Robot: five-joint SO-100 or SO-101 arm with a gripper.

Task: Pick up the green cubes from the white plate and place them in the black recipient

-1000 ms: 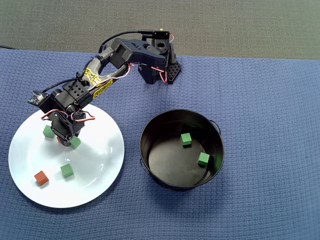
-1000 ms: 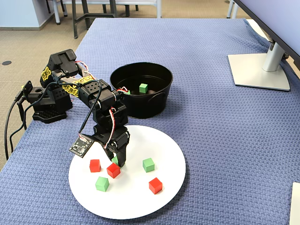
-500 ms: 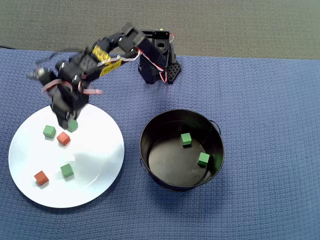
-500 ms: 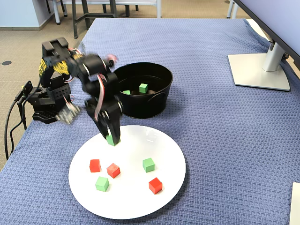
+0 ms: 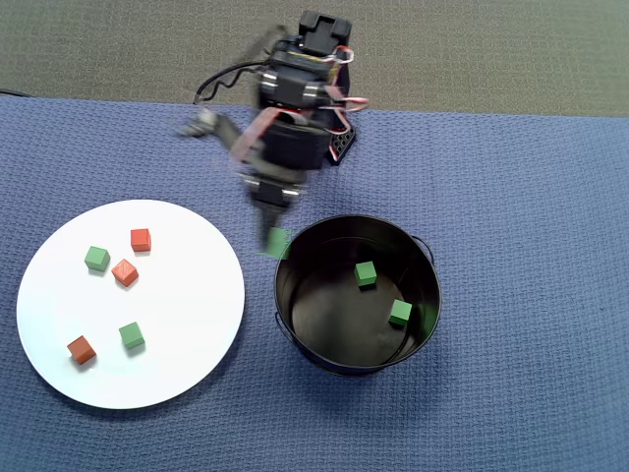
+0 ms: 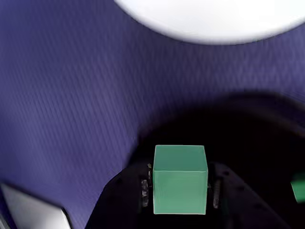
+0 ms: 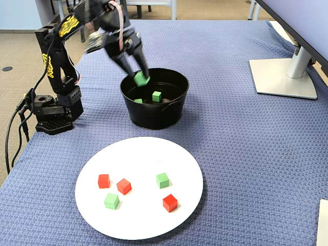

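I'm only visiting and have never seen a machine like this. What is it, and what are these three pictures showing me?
It is a small robot arm standing on a table with a blue cloth. One picture looks straight down, one looks from the side, and one comes from a camera riding on the arm's wrist. Its pincer grips a green cube at the edge of a black bucket, which already holds two green cubes. The white plate still carries two green cubes and three red ones.
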